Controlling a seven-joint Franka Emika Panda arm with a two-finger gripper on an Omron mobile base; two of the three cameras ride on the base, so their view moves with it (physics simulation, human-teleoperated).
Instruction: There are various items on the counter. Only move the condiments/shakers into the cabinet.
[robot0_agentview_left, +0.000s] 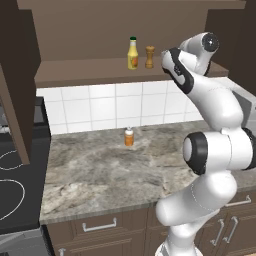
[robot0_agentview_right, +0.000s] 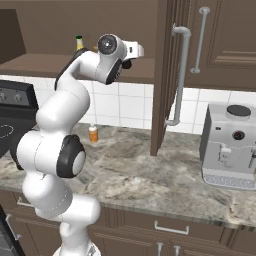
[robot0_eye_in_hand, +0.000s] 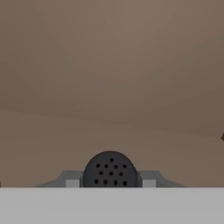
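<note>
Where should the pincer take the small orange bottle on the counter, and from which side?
Grip the orange bottle around its body, below the pale cap, probably coming from the front. It stands upright and alone on the counter, with the tiled wall close behind it.

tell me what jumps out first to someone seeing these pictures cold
The white arm reaching up into the open dark wood cabinet, its gripper shut on a black shaker whose perforated top sits between the fingers in the hand view. On the cabinet shelf stand a yellow squeeze bottle and a brown wooden shaker side by side. Below, a small orange bottle stands alone on the marbled counter near the tiled wall.
</note>
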